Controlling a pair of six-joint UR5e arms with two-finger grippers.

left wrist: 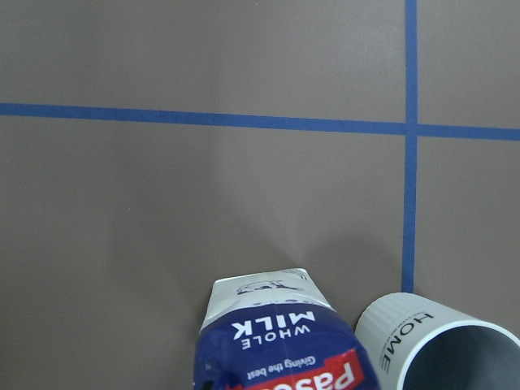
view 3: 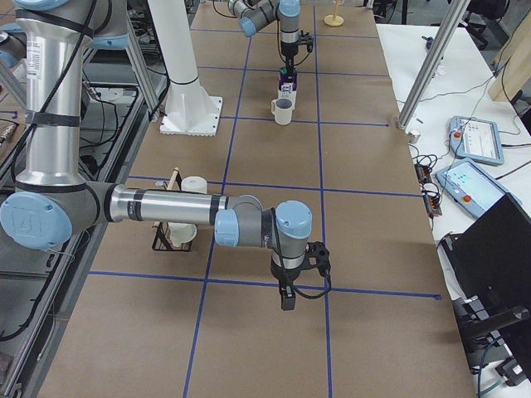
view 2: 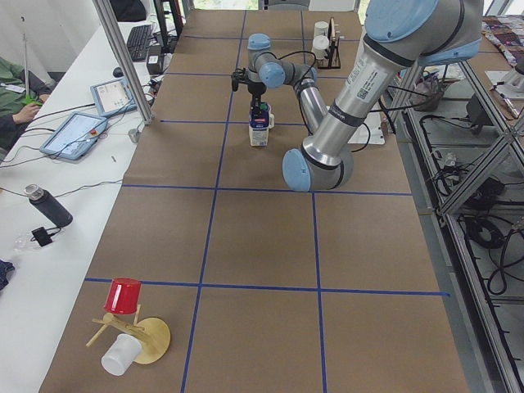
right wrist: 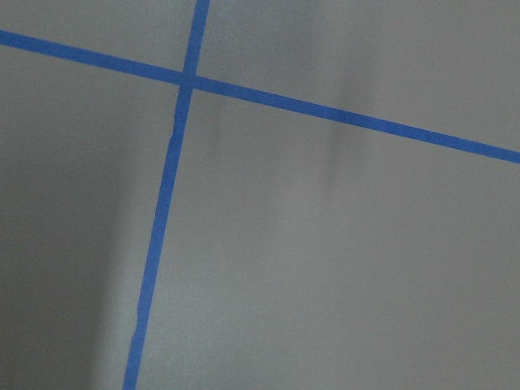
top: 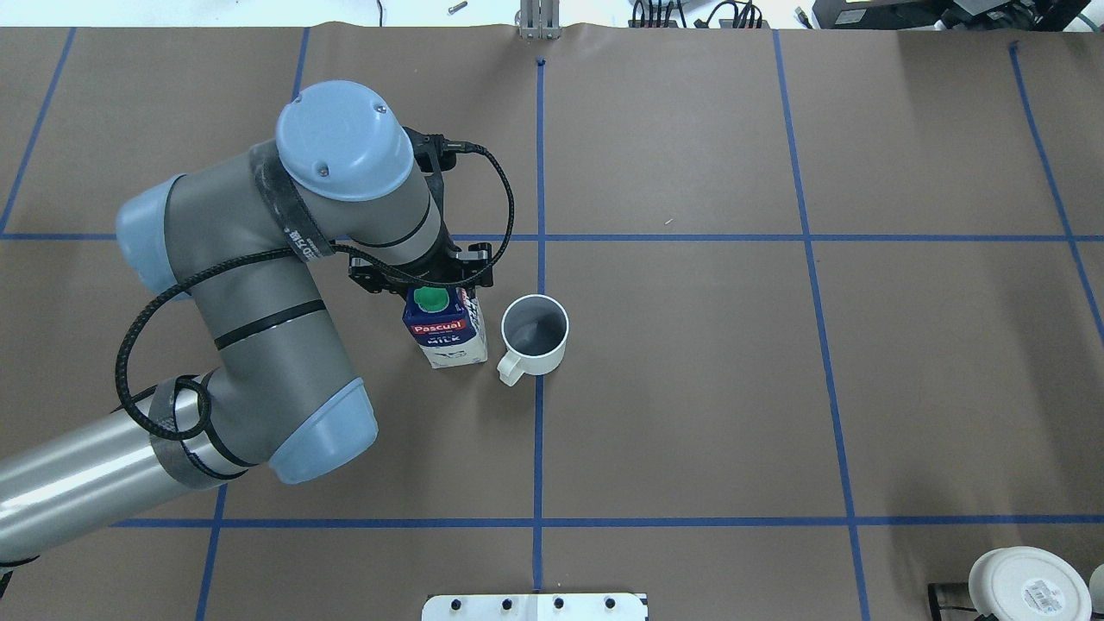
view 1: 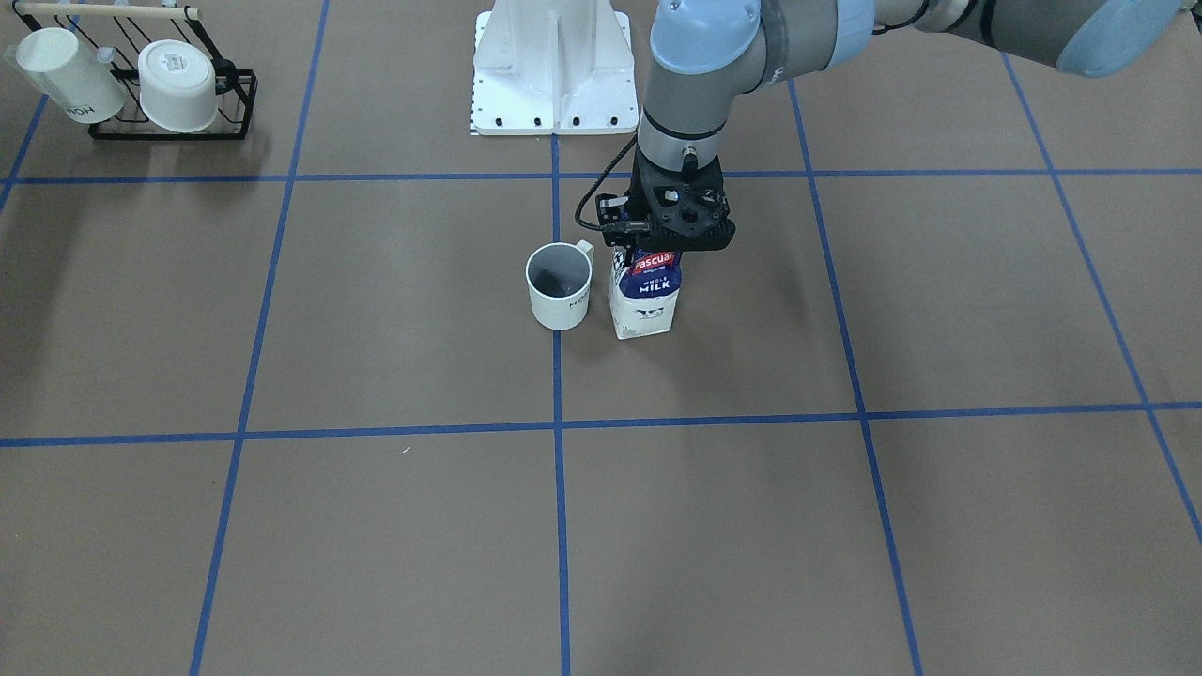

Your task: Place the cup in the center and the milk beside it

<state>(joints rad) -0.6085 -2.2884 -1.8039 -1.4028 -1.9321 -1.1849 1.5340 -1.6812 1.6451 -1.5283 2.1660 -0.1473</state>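
Table [top: 690, 388] is covered in brown paper and marked into squares by blue tape lines [top: 690, 237]. A white side bench [view 2: 24, 246] runs along one edge, carrying two tablets [view 2: 75, 133] and a dark bottle [view 2: 47, 205]. An aluminium post [view 2: 124, 61] stands at its border. Lighting is even; shadows are soft.

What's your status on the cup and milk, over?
Left end effector at milk top, grip hidden. Right end effector far off, state unclear. Cup upright on centre line, milk standing beside it. No obstruction seen nearby.
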